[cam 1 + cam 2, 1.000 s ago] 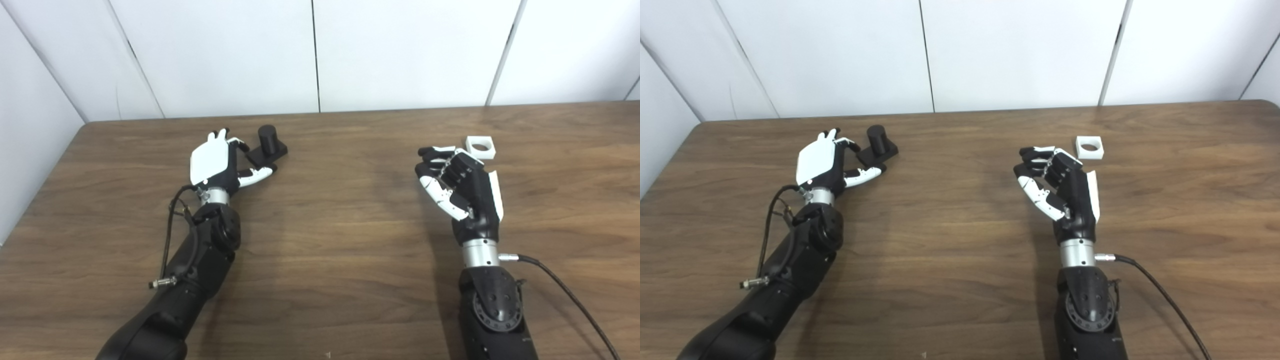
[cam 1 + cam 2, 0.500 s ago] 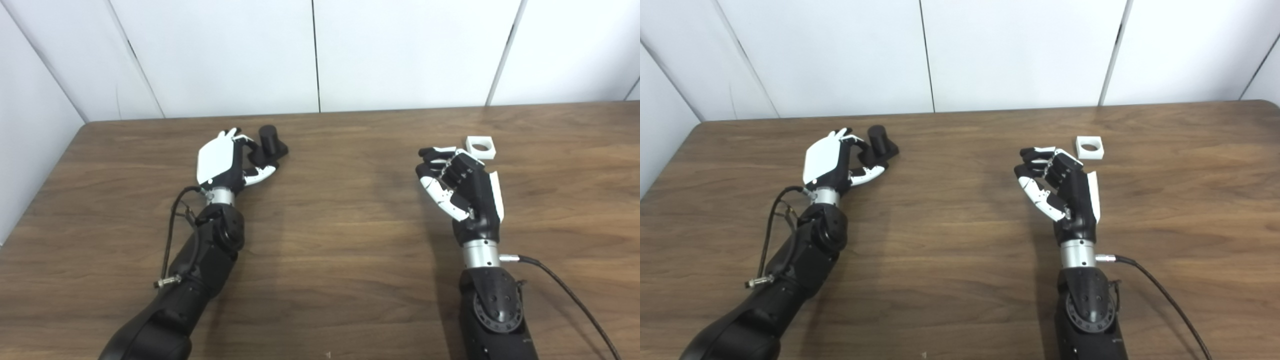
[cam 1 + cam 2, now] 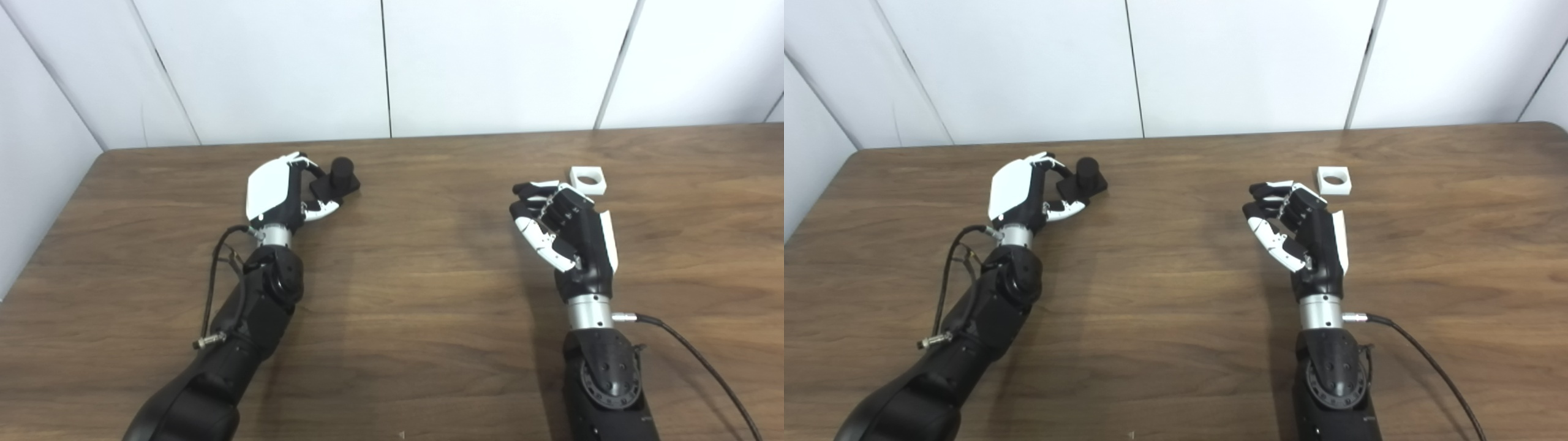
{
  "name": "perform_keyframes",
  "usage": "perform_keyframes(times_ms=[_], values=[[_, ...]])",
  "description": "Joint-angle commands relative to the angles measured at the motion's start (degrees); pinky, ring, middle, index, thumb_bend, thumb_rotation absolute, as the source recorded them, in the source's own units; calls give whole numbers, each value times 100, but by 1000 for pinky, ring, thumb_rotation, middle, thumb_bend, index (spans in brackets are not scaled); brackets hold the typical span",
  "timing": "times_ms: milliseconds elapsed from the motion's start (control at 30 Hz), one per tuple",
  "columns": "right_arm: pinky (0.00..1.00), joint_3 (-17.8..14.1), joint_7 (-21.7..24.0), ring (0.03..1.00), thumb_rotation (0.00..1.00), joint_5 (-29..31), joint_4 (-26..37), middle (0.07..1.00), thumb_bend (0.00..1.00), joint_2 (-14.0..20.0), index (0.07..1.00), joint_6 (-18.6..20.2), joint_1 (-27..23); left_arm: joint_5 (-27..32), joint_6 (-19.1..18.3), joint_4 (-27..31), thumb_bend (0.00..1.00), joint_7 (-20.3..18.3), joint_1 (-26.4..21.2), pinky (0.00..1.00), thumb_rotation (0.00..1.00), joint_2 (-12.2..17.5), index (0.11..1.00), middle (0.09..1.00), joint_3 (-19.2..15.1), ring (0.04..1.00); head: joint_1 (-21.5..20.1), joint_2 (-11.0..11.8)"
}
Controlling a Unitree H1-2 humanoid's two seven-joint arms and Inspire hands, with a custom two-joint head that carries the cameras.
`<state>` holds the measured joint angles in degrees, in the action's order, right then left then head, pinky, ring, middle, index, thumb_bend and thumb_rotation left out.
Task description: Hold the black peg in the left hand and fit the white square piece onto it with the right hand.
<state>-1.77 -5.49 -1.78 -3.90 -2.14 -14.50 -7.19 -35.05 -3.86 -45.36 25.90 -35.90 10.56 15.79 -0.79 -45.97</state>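
Left hand (image 3: pixel 274 191) now closed around black peg (image 3: pixel 337 178); right hand (image 3: pixel 565 225) half-curled, empty.

Black arms (image 3: pixel 257 312), white-shelled hands, cables

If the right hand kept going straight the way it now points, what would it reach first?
Most likely the white square piece, lying on the table just beyond the right hand; nothing shows between them, though the hand's height above the table is unclear.

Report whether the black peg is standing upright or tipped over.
Upright. The black peg stands on its square base on the table, round top facing up, with the left hand closed around the base's near side.
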Motion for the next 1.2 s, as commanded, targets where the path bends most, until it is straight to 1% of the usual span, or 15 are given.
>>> perform_keyframes(times_ms=[0,167,367,667,900,1033,1167], values=[[460,-81,-9,528,170,-11,-318,614,487,90,499,9,543,19,-80,-16,516,-51,-48,727,73,69,491,843,-11,884,-8,-2],[462,-80,-13,529,171,-27,-280,614,487,91,499,26,565,46,-101,-29,515,-64,-32,706,72,73,489,841,8,877,-37,-17],[460,-90,-19,529,171,-29,-259,616,487,95,500,33,568,51,-125,-45,516,-168,-9,696,74,73,489,838,72,861,-63,-27],[467,-121,-17,534,171,2,-233,617,487,111,500,56,551,366,15,182,517,-719,215,712,75,21,489,855,128,863,-55,-37],[468,-119,3,535,171,-5,-230,619,487,142,500,43,535,488,-30,509,516,-1264,494,734,78,-39,489,855,310,876,-76,-52],[463,-126,9,530,171,6,-198,614,487,156,500,63,530,543,-16,697,516,-1455,643,750,79,-61,490,860,437,881,-72,-55],[459,-141,3,527,171,24,-170,611,488,160,499,79,519,518,33,903,515,-1592,801,744,81,-68,490,862,596,882,-68,-61]])
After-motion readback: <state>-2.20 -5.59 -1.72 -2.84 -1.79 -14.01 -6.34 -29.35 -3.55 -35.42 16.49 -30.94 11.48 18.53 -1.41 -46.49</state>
